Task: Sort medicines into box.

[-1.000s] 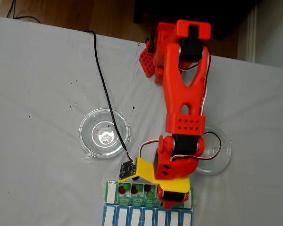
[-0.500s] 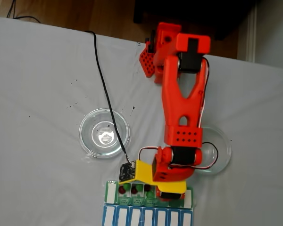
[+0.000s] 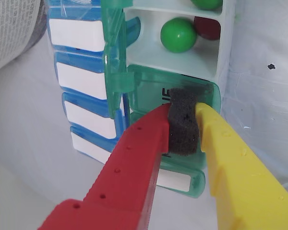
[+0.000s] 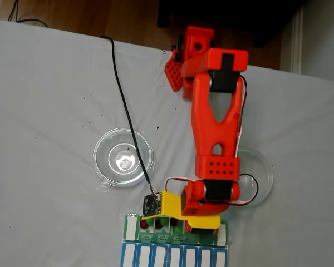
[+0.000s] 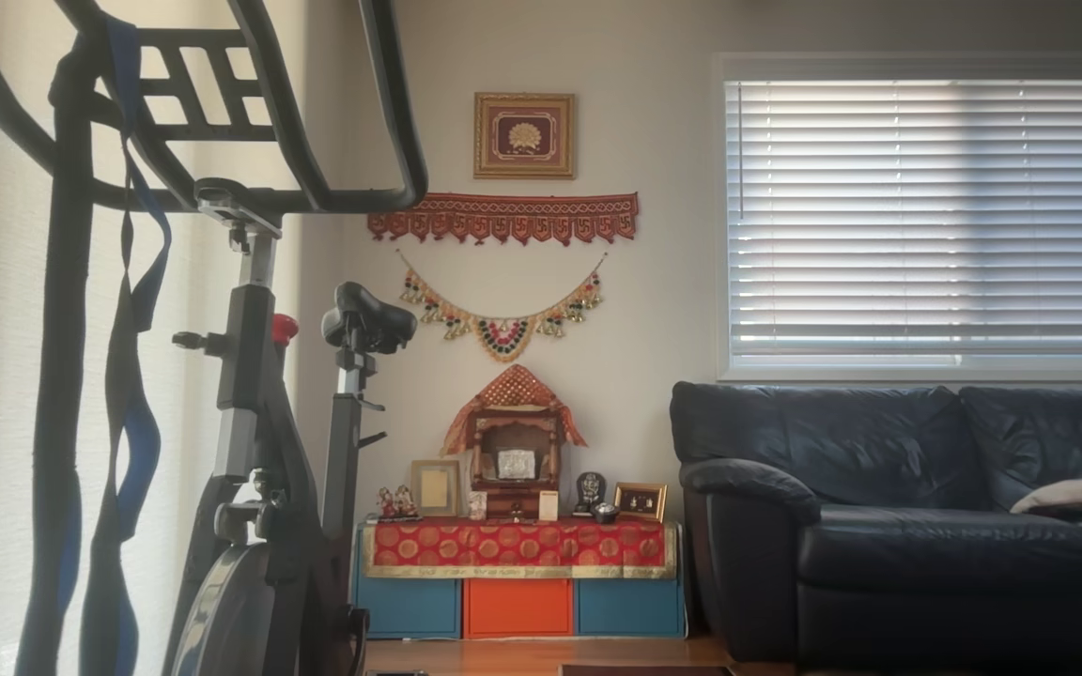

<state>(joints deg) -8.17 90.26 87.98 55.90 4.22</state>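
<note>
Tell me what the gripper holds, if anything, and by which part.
No pill is held. The gripper has only its black foam pad between its fingers, pressing on a closed green lid of the box.

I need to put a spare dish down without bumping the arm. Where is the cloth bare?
In the fixed view, the grey cloth left of the black cable and clear round glass dish is bare. So is the strip right of the second dish. It is crowded where the orange arm reaches the green-lidded pill organizer.
</note>
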